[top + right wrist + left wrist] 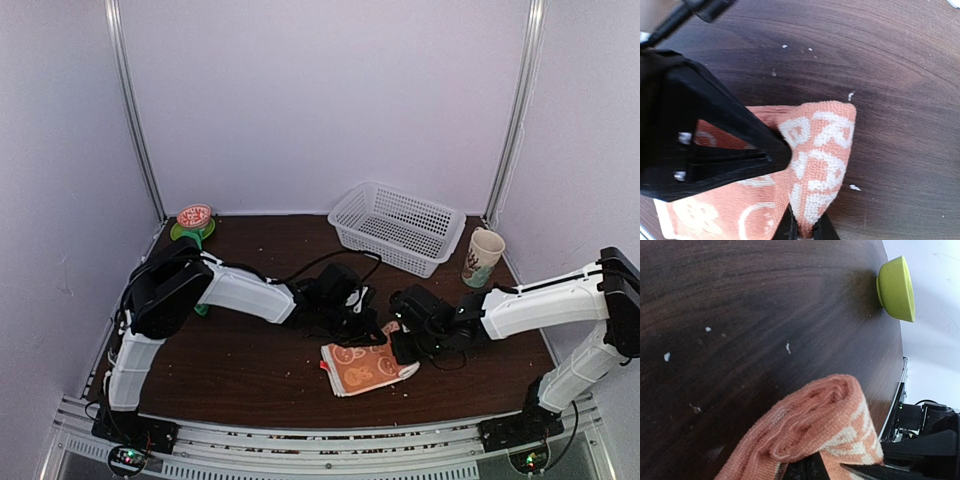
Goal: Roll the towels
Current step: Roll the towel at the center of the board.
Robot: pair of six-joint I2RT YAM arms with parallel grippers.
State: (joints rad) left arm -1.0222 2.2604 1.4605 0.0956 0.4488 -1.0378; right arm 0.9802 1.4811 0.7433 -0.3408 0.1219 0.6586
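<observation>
The left gripper [366,322] is closed tight on a looped fold of the orange towel [368,367]. Just beside it, the right gripper [400,342] pinches a corner of the same towel between its nearly closed fingers [740,150]. The towel lies on the dark wooden table [250,370] between the two arms, towards the near edge. A white basket [395,225], a cup [483,257] and a green dish [193,228] stand further back.
</observation>
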